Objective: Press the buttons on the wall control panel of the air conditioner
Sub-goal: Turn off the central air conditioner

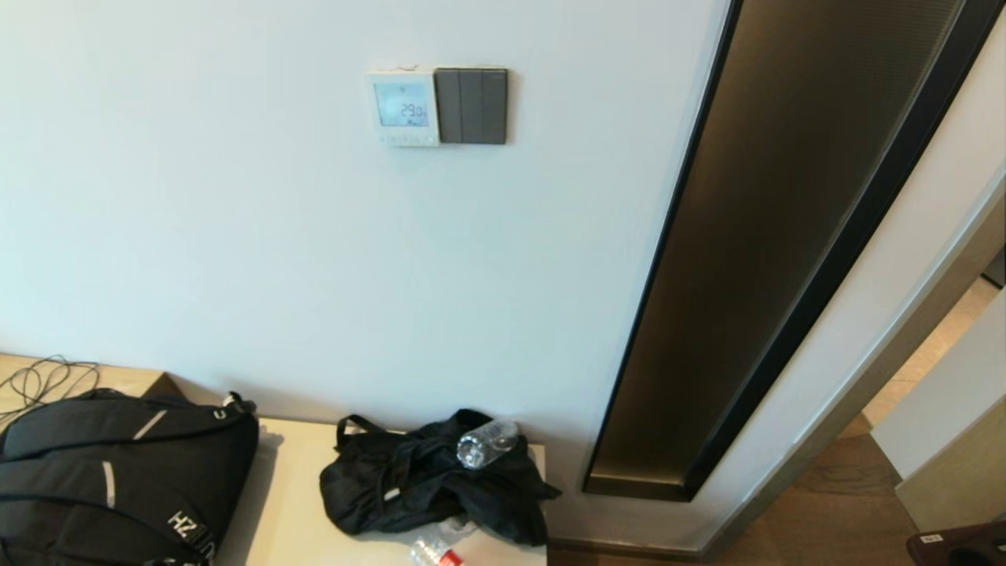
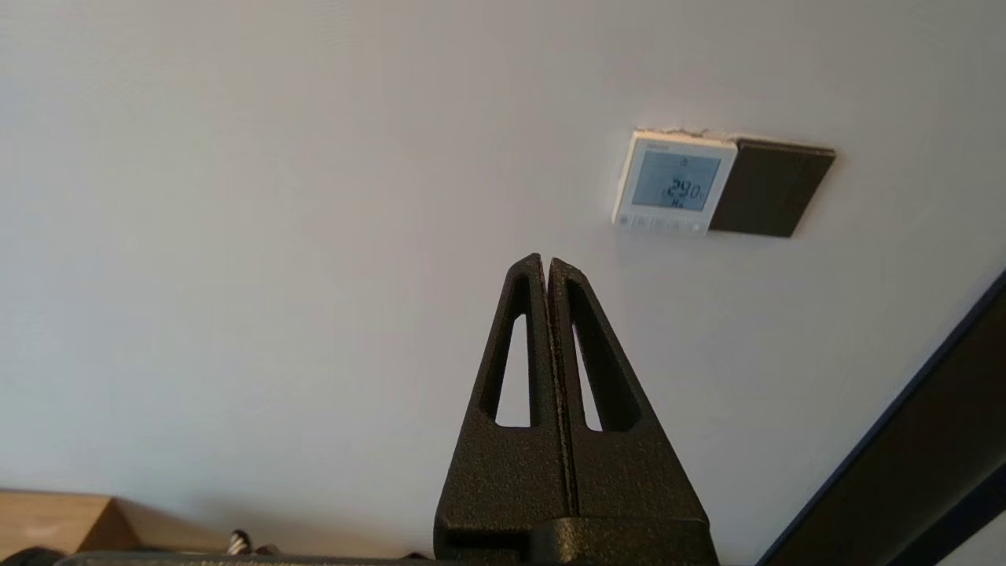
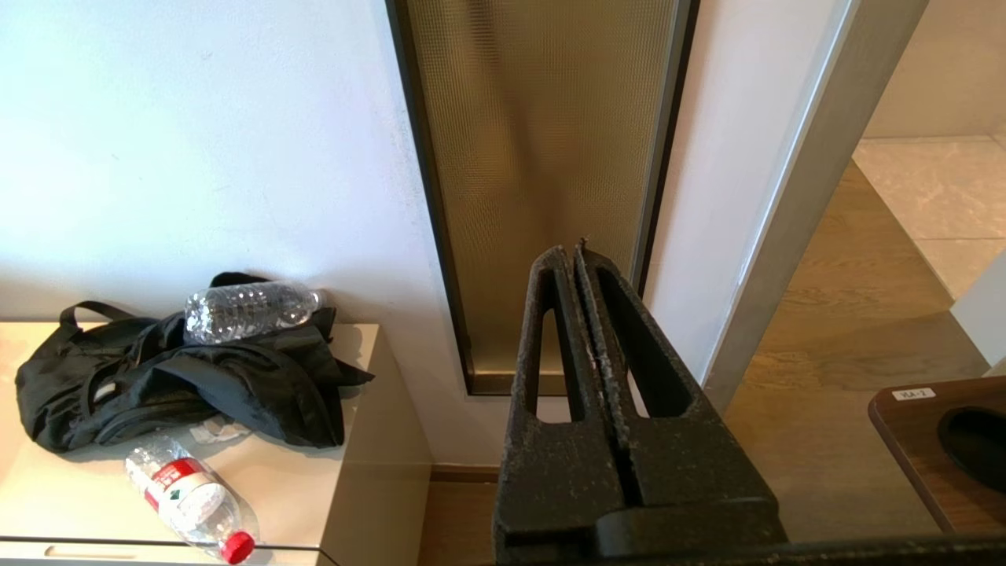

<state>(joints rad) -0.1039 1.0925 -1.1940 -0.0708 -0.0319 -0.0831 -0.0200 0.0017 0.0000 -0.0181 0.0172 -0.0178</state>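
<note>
The air conditioner's wall control panel (image 1: 402, 108) is a small white square on the wall with a pale blue screen reading 29.0. It also shows in the left wrist view (image 2: 674, 182). The buttons (image 1: 402, 139) form a row of tiny white keys along its bottom edge, also seen in the left wrist view (image 2: 660, 223). My left gripper (image 2: 546, 261) is shut and empty, held off the wall below and to the left of the panel. My right gripper (image 3: 572, 250) is shut and empty, low by the glass strip. Neither gripper shows in the head view.
A dark grey three-switch plate (image 1: 471, 105) adjoins the panel's right side. A tall dark glass strip (image 1: 770, 236) runs down the wall at right. Below, a low cabinet (image 1: 291, 503) carries a black backpack (image 1: 118, 479), a black bag (image 1: 424, 479) and plastic bottles (image 1: 486, 444).
</note>
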